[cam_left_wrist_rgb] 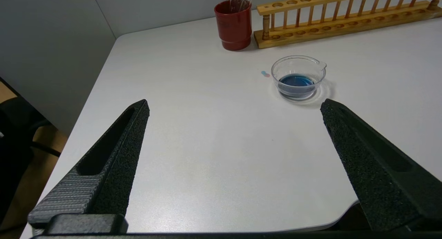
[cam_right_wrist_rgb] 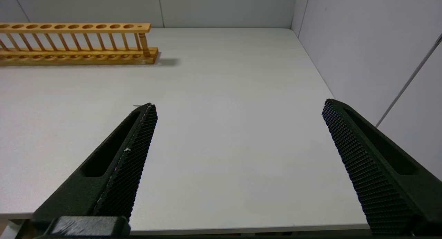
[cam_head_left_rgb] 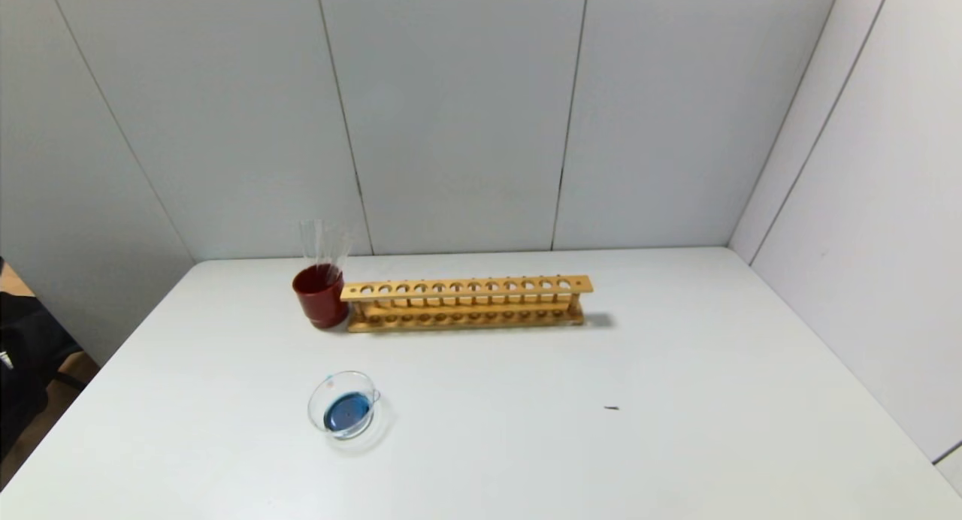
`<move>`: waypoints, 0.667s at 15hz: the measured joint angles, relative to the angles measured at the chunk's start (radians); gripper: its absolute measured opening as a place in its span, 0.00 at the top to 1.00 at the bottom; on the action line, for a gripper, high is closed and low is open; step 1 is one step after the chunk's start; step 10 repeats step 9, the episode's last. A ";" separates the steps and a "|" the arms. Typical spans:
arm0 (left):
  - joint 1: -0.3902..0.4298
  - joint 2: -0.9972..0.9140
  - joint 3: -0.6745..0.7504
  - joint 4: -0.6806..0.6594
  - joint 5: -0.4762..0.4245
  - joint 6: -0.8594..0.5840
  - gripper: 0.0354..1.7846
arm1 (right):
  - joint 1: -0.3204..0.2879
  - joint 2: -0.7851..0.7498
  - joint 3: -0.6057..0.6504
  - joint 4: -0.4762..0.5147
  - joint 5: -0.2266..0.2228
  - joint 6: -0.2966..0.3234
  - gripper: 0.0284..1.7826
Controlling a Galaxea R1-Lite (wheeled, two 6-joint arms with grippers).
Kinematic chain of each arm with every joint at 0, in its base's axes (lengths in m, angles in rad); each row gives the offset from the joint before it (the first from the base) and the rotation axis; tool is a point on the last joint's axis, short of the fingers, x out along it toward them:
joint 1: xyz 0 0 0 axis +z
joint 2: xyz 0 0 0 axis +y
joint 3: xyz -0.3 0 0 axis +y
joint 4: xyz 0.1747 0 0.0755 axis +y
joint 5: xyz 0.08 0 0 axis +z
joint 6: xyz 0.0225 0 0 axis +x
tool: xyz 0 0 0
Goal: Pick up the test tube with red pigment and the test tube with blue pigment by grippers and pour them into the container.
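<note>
Head view: one bowl (cam_head_left_rgb: 345, 405) holding blue liquid sits nearer the robot than one red cup (cam_head_left_rgb: 320, 296), which touches one empty wooden rack (cam_head_left_rgb: 466, 303); clear tubes (cam_head_left_rgb: 323, 243) stand in the cup, too faint to count. Left wrist view: left gripper (cam_left_wrist_rgb: 234, 106) spread wide, empty, short of the bowl. Right wrist view: right gripper (cam_right_wrist_rgb: 240, 106) spread wide, empty, well clear of the rack
</note>
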 joint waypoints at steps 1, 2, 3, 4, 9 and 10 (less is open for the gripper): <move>0.000 0.000 0.000 0.000 0.000 0.000 0.02 | 0.000 0.000 0.000 0.000 0.000 0.001 0.02; 0.000 0.000 0.000 0.000 0.000 -0.001 0.02 | -0.001 0.000 0.000 0.000 0.000 0.000 0.02; 0.000 0.000 0.000 0.000 0.001 -0.002 0.02 | -0.001 0.000 0.000 0.000 0.000 0.001 0.02; 0.000 0.000 0.000 -0.001 0.000 -0.003 0.02 | -0.001 0.000 0.000 0.000 0.000 0.001 0.02; 0.000 0.000 0.000 0.001 0.002 -0.003 0.02 | 0.000 0.000 0.000 0.000 0.000 0.004 0.02; 0.000 0.000 0.000 0.001 0.002 -0.003 0.02 | 0.000 0.000 0.000 0.000 0.000 0.004 0.02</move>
